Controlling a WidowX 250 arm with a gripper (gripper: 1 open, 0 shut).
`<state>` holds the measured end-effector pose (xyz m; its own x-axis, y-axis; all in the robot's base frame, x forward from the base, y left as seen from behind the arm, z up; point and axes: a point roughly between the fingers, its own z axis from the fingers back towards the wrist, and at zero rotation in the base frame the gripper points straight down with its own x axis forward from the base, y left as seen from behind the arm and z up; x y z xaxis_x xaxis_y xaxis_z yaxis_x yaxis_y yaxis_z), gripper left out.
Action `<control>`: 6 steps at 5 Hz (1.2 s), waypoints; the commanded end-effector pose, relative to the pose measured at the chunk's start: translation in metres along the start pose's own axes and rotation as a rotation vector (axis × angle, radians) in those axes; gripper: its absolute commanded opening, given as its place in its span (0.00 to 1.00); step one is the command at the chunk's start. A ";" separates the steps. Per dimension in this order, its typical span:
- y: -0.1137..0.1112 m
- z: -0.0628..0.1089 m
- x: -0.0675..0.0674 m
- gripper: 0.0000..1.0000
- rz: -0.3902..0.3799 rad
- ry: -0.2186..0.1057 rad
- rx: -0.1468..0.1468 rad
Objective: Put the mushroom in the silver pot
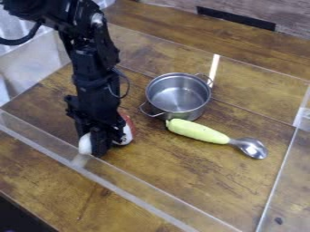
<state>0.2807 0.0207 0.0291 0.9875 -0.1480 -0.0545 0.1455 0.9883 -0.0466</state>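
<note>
Task just begun, by the look of it: mushroom (92, 141) sits low on the surface (206, 181) at lower left of frame, well apart from the pot (179, 94), which is empty at centre. Grasp looks made; lift, carry and drop remain. Arm stands near vertical at left, wrist pointing straight down, fingers (101, 139) clenched on the mushroom.
</note>
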 end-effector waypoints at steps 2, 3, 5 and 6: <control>0.026 0.020 0.011 0.00 -0.019 -0.096 -0.020; 0.017 0.026 0.010 0.00 -0.079 -0.116 -0.036; -0.003 0.024 0.007 0.00 -0.071 -0.144 -0.074; -0.007 0.017 0.008 0.00 0.007 -0.161 -0.083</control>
<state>0.2828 0.0167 0.0329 0.9915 -0.1173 0.0569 0.1243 0.9820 -0.1422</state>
